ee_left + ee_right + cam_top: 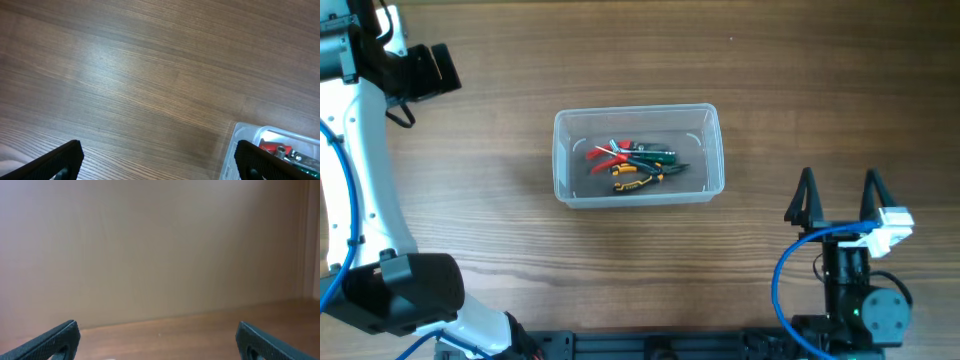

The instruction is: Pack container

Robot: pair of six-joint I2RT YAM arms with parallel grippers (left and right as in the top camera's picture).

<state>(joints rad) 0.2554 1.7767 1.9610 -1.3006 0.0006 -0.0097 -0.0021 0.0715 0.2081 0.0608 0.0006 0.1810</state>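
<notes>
Right gripper (839, 200) sitting nearest, by base: fingers spread wide, gripping nothing, well apart from tub. Mid-table: container (638, 198) standing upright on table (500, 200), hand tools (632, 165) lying heaped inside, red, green and yellow handles showing. No loose tool showing on wood. Farthest: left gripper (157, 150) hovering off tub's far-left corner, fingers spread, empty. Packing looking near done. Good form now: arms pulling away high, avoiding rim, not nudging tub.
</notes>
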